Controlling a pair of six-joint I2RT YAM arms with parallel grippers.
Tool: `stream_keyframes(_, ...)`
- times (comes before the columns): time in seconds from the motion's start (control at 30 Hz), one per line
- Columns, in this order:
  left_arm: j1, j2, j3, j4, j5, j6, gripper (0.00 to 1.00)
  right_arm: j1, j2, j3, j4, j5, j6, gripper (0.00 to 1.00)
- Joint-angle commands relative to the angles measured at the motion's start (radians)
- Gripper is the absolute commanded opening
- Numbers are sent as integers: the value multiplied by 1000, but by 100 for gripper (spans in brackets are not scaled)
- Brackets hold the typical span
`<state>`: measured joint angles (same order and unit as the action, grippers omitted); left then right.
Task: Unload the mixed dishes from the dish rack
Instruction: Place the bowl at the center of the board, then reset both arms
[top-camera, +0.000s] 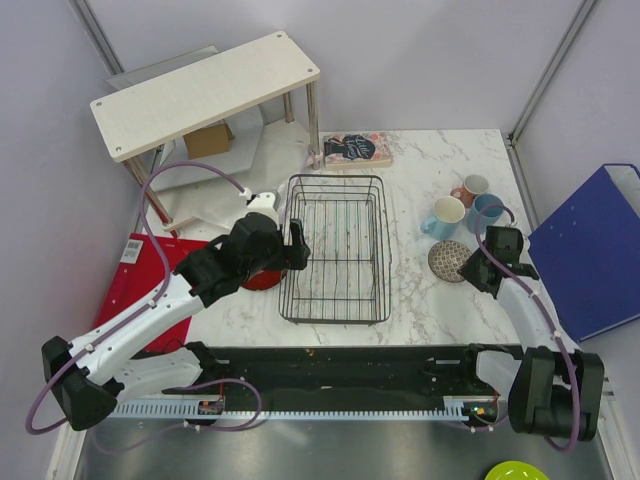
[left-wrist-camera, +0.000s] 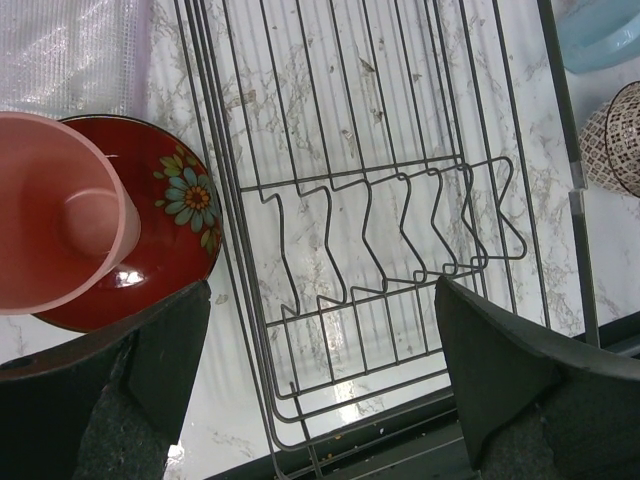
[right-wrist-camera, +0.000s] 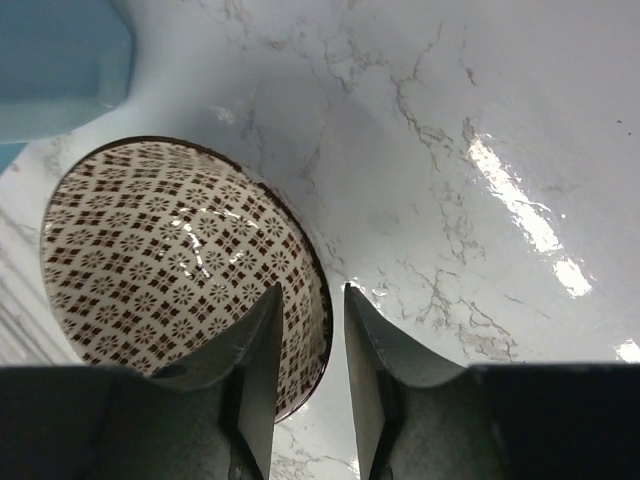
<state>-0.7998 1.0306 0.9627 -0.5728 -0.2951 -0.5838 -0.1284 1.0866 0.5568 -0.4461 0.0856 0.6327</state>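
The black wire dish rack (top-camera: 335, 250) (left-wrist-camera: 400, 200) stands in the middle of the marble table with nothing in it. My left gripper (top-camera: 290, 245) (left-wrist-camera: 322, 290) hangs open over the rack's left edge. Beside the rack lies the dark red plate (top-camera: 262, 278) (left-wrist-camera: 170, 230), with the salmon-pink tumbler (left-wrist-camera: 50, 210) standing on it. To the right sit two light blue mugs (top-camera: 447, 215) (top-camera: 487, 210), a pink mug (top-camera: 470, 187) and the patterned bowl (top-camera: 450, 260) (right-wrist-camera: 170, 260). My right gripper (top-camera: 480, 265) (right-wrist-camera: 312, 290) straddles the bowl's rim, jaws apart, one finger inside and one outside.
A white wooden shelf (top-camera: 205, 90) stands at the back left with a cardboard box (top-camera: 208, 140) under it. A small printed book (top-camera: 357, 148) lies behind the rack. A blue folder (top-camera: 590, 250) leans at the right edge, and a red sheet (top-camera: 135, 275) lies at the left.
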Motion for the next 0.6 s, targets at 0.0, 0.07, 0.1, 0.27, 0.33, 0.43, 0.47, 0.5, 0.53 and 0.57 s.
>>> stream_keyframes(0.0,-3,11,4,33,-19,-28,99,1,-111,11,-65,-27,-7,42)
stream_keyframes(0.07,-4,11,1,33,-19,-30,99,6,-137,11,-75,-40,4,44)
stream_keyframes(0.1,-3,13,-1,31,-19,-28,99,6,-160,12,-85,-56,13,44)
stream_keyframes(0.27,-3,16,-4,33,-16,-30,99,9,-223,44,-126,-83,44,46)
stream_keyframes(0.33,-4,16,-4,33,-13,-28,99,12,-270,69,-161,-110,54,46)
stream_keyframes(0.43,-3,16,-7,33,-12,-18,99,16,-344,129,-186,-139,56,48)
stream_keyframes(0.47,-3,16,-9,33,-13,-16,99,29,-353,170,-195,-139,47,49)
stream_keyframes(0.5,-3,19,-10,31,-16,-14,99,41,-352,192,-216,-138,44,50)
stream_keyframes(0.53,-3,20,-12,31,-16,-13,99,58,-353,205,-220,-139,42,50)
stream_keyframes(0.57,-4,20,-12,31,-18,-11,99,67,-361,230,-220,-141,39,51)
